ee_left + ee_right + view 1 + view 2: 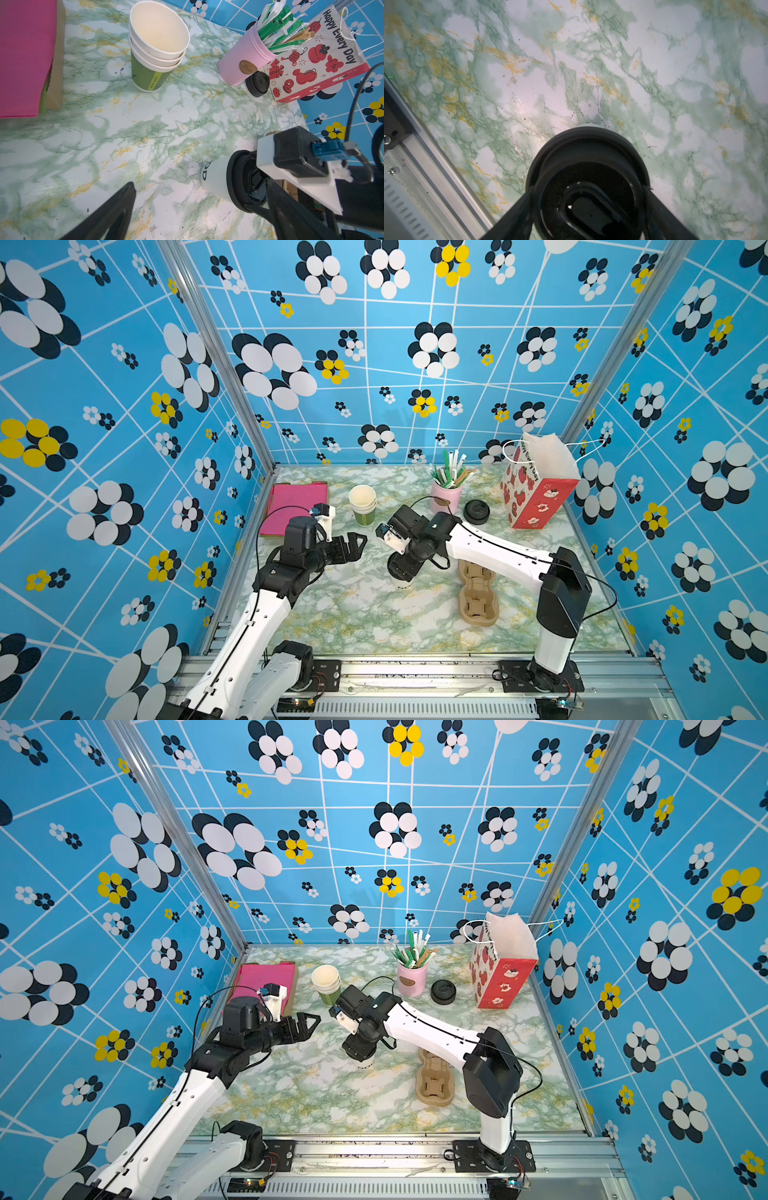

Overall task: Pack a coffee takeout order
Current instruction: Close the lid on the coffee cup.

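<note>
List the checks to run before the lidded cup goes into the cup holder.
1. Right tool closing on the lidded cup at its black lid: ok.
2. Lid looks seated on the cup: ok.
3. Cup holder near well empty: ok; far end hidden: cannot tell.
4. Left tool open, apart from the cup: ok.
5. Cup lifted off the table: cannot tell.

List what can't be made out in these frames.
- Lidded cup: in both top views the right wrist covers part of it.
- Cup holder: far end hidden under the right forearm in both top views.
- Paper bag: inside hidden by its own walls.
- Cup's base: no view settles whether it touches the table.
</note>
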You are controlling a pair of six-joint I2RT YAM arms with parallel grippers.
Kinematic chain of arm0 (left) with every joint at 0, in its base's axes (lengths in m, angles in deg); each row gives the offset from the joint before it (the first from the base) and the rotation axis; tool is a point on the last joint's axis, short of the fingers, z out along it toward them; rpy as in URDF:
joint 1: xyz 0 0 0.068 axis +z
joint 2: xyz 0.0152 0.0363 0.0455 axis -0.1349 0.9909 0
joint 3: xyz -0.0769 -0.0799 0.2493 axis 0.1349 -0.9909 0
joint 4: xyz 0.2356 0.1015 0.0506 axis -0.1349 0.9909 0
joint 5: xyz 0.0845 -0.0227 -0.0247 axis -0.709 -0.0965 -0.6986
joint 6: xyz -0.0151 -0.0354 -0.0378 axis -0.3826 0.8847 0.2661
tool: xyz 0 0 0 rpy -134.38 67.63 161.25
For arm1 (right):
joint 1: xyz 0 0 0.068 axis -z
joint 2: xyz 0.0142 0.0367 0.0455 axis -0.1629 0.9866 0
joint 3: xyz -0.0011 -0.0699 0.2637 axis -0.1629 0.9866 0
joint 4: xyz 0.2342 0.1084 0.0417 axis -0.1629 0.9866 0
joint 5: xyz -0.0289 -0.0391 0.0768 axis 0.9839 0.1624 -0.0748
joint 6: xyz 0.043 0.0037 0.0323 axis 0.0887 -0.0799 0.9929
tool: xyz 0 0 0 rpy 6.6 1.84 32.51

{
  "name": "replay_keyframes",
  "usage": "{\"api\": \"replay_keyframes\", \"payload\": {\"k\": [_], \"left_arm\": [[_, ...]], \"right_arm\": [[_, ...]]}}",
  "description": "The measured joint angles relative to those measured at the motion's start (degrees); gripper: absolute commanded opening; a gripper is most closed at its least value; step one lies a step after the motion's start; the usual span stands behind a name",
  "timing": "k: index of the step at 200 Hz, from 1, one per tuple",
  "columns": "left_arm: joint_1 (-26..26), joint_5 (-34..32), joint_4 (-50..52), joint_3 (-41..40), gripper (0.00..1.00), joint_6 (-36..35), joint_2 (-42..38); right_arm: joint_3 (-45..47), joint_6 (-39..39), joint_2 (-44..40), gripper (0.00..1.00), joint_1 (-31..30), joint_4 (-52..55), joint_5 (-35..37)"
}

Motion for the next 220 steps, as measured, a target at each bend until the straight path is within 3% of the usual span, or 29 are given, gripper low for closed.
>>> {"api": "replay_keyframes", "payload": {"k": [67, 158, 220], "left_arm": [[0.00, 0.39, -0.39, 0.00, 0.99, 0.39, 0.42], [0.00, 1.38, -1.68, -0.48, 1.00, 1.62, 0.66], [0.00, 5.81, -2.99, -2.12, 0.93, 3.30, 1.51]], "right_arm": [[1.62, 0.00, -0.15, 0.65, -0.02, -1.73, 0.11], [6.93, 2.43, -2.51, 0.62, -0.20, -7.30, 0.15], [10.78, 4.63, -4.44, 0.62, -0.72, -11.82, 1.07]]}}
